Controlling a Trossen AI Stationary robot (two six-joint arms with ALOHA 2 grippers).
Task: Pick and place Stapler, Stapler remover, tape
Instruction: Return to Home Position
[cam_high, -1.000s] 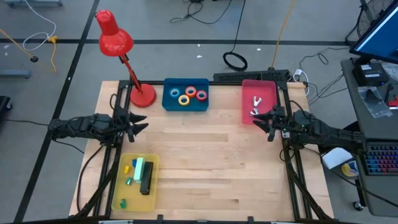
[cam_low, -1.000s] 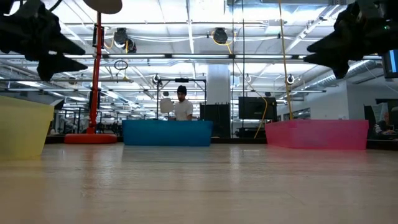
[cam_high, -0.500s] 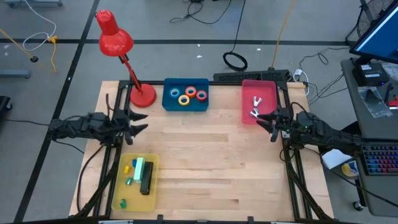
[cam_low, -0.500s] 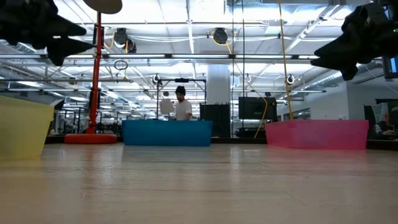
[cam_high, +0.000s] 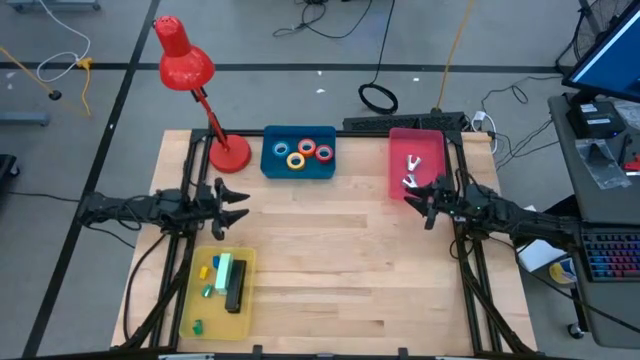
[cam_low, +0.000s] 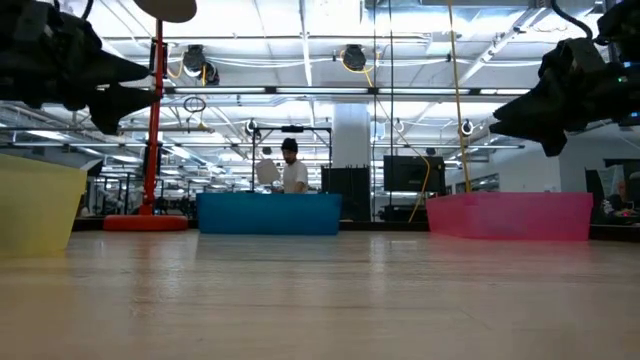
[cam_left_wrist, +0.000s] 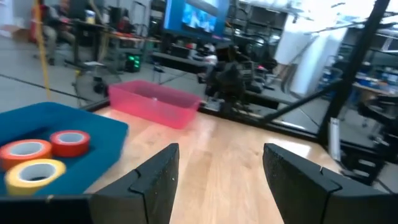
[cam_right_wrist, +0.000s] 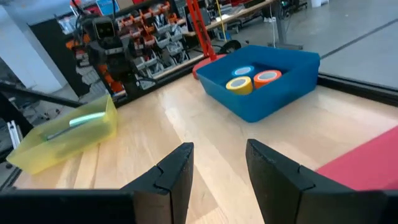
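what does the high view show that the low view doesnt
Only the high view looks into the bins: four tape rolls in the blue bin, the stapler remover in the pink bin, and the stapler in the yellow bin. Only the low view shows a person in the room beyond the blue bin. Both show the three bins, the red lamp, and the left gripper and right gripper, open and above the table near its left and right sides.
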